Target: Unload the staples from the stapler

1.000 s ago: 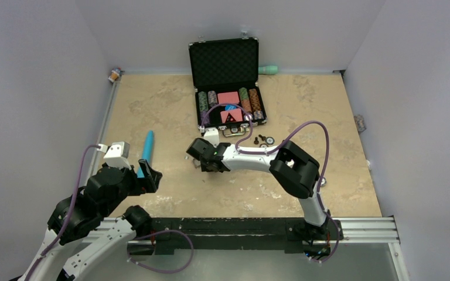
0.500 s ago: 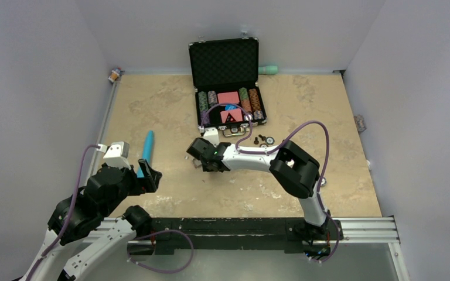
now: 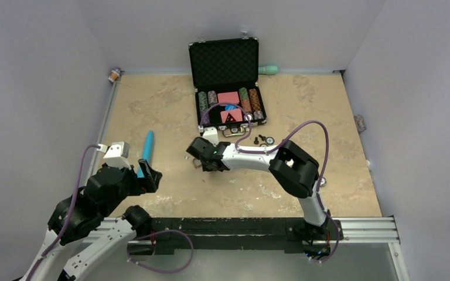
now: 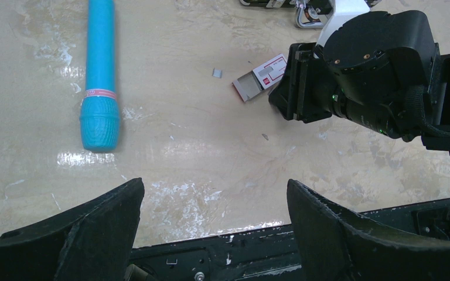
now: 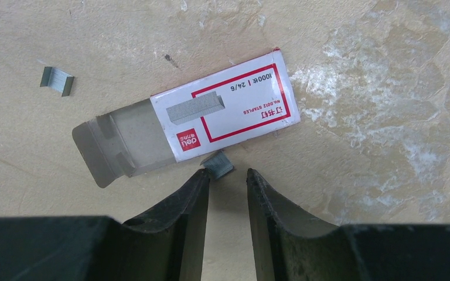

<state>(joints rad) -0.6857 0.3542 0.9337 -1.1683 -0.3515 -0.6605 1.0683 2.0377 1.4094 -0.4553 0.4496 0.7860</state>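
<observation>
Tan tabletop (image 5: 357, 70) holds staple strip (image 5: 218, 164) before narrowly parted right jaws.

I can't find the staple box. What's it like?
From the open black case at the far edge of the table, look nearer, to the right gripper. The little box lies flat by its fingertips: white with a red frame, one grey flap open.

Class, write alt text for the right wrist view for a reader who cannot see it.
A short strip of staples lies on the table just ahead of the right gripper's narrowly parted fingertips, beside a white and red staple box whose tray is slid partly out. A second strip lies apart at upper left.
</observation>
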